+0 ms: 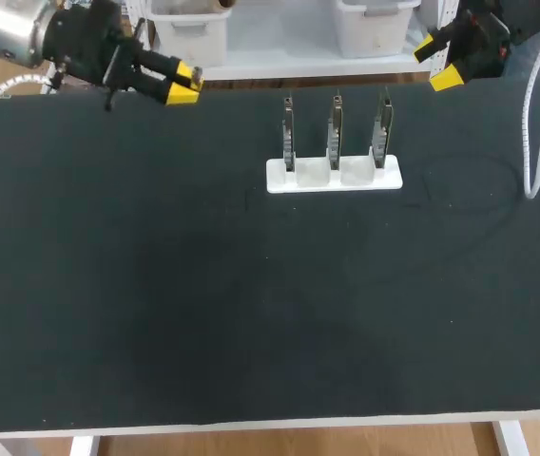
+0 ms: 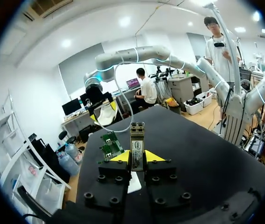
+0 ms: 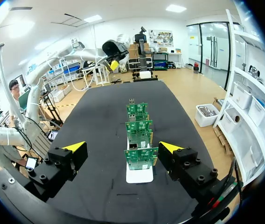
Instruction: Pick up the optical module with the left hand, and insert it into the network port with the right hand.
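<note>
Pickup looks done: left pincer (image 2: 137,157) clamped on the module (image 2: 137,140), far left. Right pincer (image 3: 122,147) wide open, empty. Handover and insertion at the circuit boards (image 1: 335,142) remain.

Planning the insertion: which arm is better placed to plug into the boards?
Right, likely. The right fingers are open, empty and lined up along the row of boards. The left fingers hold the module, so handover comes first.

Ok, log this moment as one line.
left gripper: shut on optical module | right gripper: open | circuit boards: three upright in white holder | insertion: not done
</note>
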Robot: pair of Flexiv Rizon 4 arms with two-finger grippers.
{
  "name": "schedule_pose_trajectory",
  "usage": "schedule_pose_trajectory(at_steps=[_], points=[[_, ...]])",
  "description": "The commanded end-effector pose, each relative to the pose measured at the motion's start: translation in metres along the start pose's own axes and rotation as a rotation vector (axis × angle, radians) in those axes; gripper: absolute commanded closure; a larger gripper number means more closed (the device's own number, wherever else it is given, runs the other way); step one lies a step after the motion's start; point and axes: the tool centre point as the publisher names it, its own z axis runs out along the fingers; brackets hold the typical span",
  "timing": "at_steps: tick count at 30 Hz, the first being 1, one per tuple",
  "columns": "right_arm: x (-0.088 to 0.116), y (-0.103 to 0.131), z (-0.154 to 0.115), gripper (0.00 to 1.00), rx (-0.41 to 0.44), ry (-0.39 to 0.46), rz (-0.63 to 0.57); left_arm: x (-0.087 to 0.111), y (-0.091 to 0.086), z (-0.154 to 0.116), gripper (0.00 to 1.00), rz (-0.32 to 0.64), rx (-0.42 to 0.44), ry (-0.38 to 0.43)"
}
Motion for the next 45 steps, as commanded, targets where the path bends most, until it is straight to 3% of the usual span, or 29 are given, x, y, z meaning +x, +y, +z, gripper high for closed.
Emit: schedule_pose_trajectory(at_steps=[1,6,9,20,26,38,43,45], points=[[-0.001,-0.008,-0.002,0.0,-0.388,0.002,0.001,0.002,0.024,0.01,1.0,0.018,0.027,-0.028],[-0.001,-0.008,-0.002,0.0,-0.388,0.002,0.001,0.005,0.043,0.016,1.0,-0.015,0.039,-0.038],[-0.001,-0.008,-0.002,0.0,-0.388,0.002,0.001,0.012,0.051,0.02,1.0,-0.079,0.068,-0.084],[-0.001,-0.008,-0.002,0.0,-0.388,0.002,0.001,0.015,0.064,0.017,1.0,-0.147,0.085,-0.186],[-0.001,-0.008,-0.002,0.0,-0.388,0.002,0.001,0.008,0.058,0.015,1.0,-0.102,0.096,-0.138],[-0.001,-0.008,-0.002,0.0,-0.388,0.002,0.001,0.008,0.058,0.015,1.0,-0.102,0.096,-0.138],[-0.001,-0.008,-0.002,0.0,-0.388,0.002,0.001,0.002,0.032,0.023,1.0,-0.118,0.124,-0.028],[-0.001,-0.008,-0.002,0.0,-0.388,0.002,0.001,-0.002,0.023,0.022,1.0,-0.139,0.094,-0.028]])
